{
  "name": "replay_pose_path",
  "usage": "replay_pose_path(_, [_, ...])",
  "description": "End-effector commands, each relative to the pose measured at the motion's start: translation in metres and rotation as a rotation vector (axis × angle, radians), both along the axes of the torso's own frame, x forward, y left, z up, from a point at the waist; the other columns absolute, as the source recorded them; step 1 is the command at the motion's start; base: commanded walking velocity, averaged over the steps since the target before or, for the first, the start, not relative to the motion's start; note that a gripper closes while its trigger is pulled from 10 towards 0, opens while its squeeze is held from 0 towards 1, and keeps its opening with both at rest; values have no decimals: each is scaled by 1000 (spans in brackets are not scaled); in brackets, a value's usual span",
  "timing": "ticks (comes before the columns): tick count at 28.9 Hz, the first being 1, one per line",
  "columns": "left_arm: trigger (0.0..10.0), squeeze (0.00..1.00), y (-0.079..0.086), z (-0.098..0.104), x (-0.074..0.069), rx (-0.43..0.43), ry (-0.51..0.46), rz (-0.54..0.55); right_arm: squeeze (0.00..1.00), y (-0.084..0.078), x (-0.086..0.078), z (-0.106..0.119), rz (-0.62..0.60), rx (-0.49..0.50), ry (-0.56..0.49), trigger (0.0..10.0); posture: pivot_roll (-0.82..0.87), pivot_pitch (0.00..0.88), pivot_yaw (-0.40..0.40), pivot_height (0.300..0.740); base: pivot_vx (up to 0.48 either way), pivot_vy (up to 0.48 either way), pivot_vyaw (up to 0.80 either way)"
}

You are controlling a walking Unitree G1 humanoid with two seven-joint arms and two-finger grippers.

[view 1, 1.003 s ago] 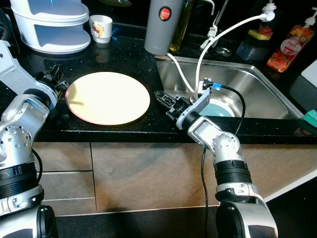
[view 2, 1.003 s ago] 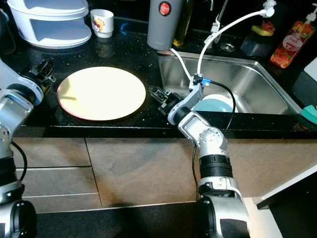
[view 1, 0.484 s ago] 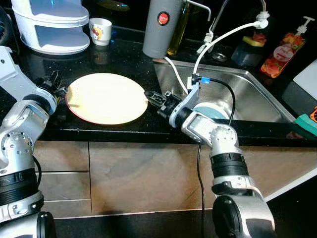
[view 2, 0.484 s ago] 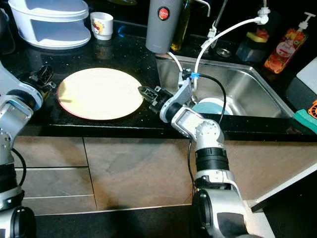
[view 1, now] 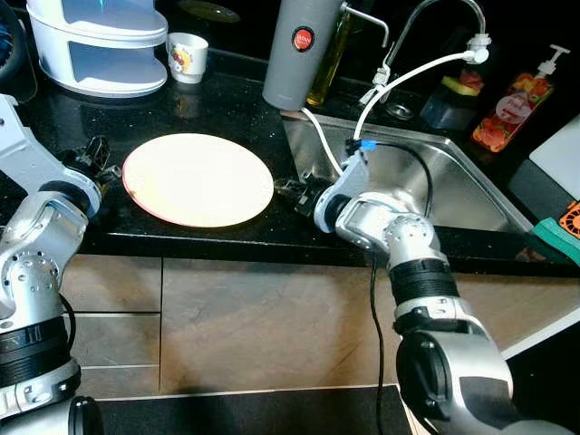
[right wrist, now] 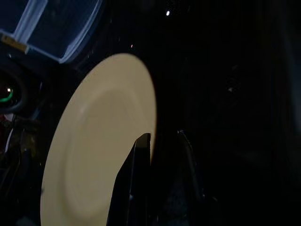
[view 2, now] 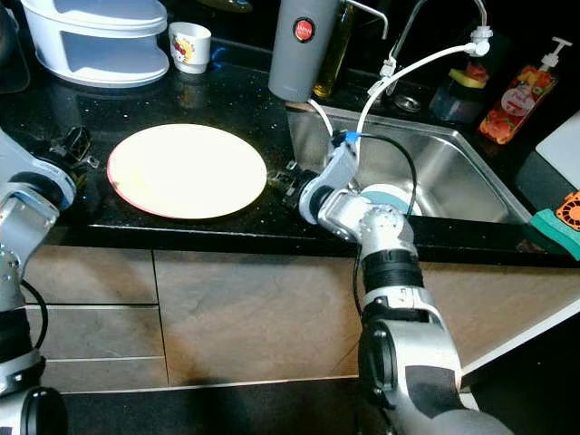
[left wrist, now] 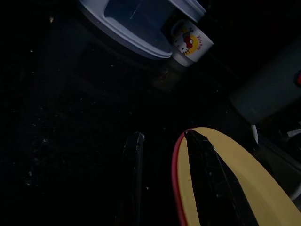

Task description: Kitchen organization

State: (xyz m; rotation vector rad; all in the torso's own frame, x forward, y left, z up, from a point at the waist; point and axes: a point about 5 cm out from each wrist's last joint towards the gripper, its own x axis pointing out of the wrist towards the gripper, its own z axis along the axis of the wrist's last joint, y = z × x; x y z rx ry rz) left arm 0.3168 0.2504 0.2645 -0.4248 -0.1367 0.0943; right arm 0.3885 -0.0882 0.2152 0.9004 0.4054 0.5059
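Since the frame one second back, the right gripper [view 2: 281, 184] is sitting further toward the robot's left: then its fingers were already close to the plate [view 1: 198, 178], now they are reaching its right rim. The camera is also shifting between frames, so the small change in the plate's position on screen is not being read as a move. In the right wrist view the two black fingers [right wrist: 139, 162] are standing slightly parted, straddling the plate's edge, one over the yellow face and one beyond the rim (contact with the rim cannot be confirmed). The left gripper [view 1: 95, 156] is resting at the plate's opposite, left rim; the left wrist view is showing its fingers [left wrist: 207, 169] spread, one lying over the yellow surface, the other on the counter outside the red rim. The plate is lying flat on the glossy black speckled countertop [view 1: 227, 100], just left of the brushed steel sink [view 1: 453, 181]. It is round, shallow, matte pale yellow, edged with a thin red band.
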Motion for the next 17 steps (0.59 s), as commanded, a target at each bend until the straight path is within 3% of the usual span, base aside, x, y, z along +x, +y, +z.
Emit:
replay_pose_path(1, [10000,0,-5,-3,1,2,12,-5,0,-8,2,0,-29,4,10,10000,159,45,-232,740,0,0,0])
replay_pose_path(17, [10000,0,-5,-2,0,0,11,-4,0,9,-1,2,35,63,7,10000,172,47,-232,740,0,0,0])
